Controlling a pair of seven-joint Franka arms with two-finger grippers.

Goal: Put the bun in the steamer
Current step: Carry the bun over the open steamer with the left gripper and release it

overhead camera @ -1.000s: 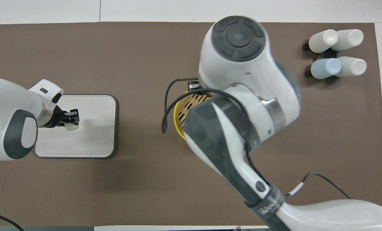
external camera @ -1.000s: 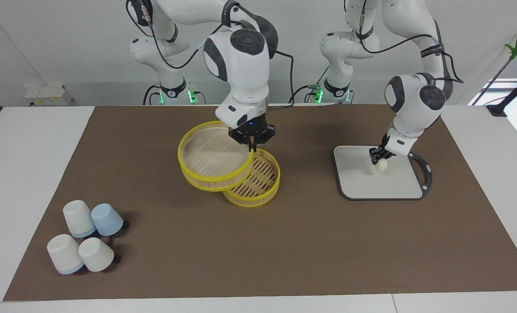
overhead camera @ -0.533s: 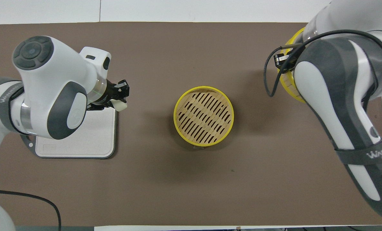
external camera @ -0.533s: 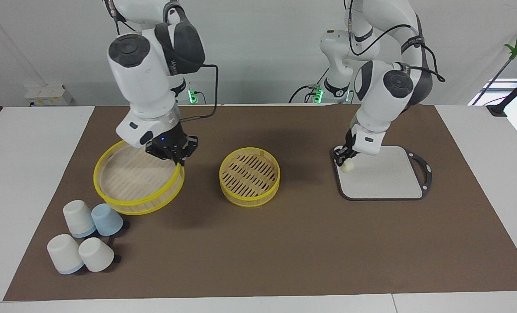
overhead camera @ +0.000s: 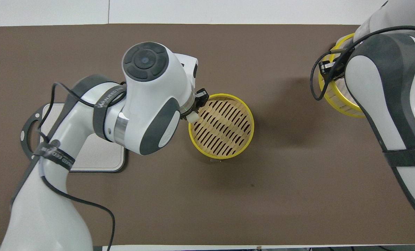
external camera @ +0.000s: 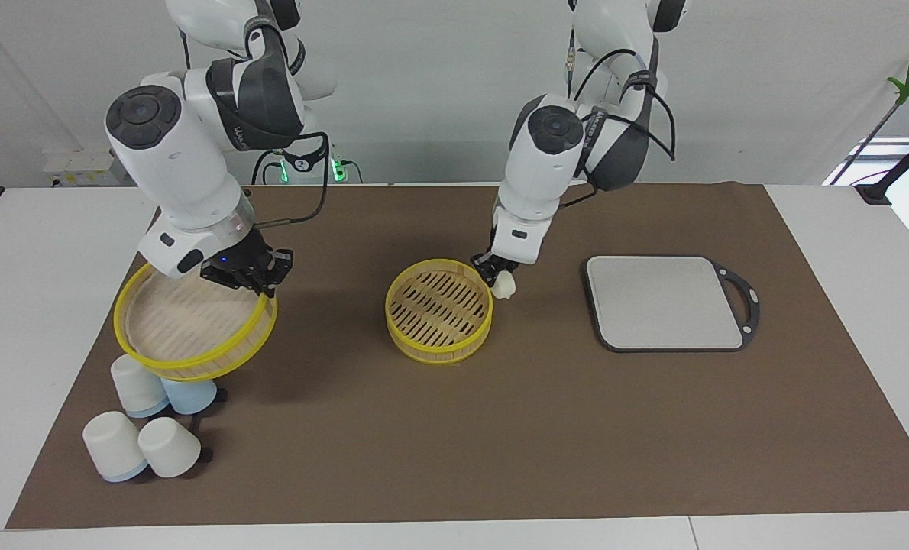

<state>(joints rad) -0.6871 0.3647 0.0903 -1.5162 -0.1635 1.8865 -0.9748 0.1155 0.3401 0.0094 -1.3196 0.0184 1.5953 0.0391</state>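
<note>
The steamer's lower tier (external camera: 439,309) (overhead camera: 221,126), a yellow-rimmed basket with a slatted floor, stands on the brown mat at mid-table. My left gripper (external camera: 498,276) (overhead camera: 195,108) is shut on the bun (external camera: 503,286) (overhead camera: 192,118), a small cream-white lump, and holds it in the air beside that tier's rim, at the edge toward the left arm's end. My right gripper (external camera: 250,276) is shut on the rim of the steamer's lid and holds it tilted above the cups at the right arm's end.
A grey square board (external camera: 664,302) (overhead camera: 89,157) lies bare toward the left arm's end. Several upturned white and blue cups (external camera: 143,428) stand at the right arm's end, some under the raised lid; the right arm covers them in the overhead view.
My left gripper carried the bun from over the board to the lower tier's rim. My right gripper carried the steamer's lid farther toward the right arm's end, over the cups.
</note>
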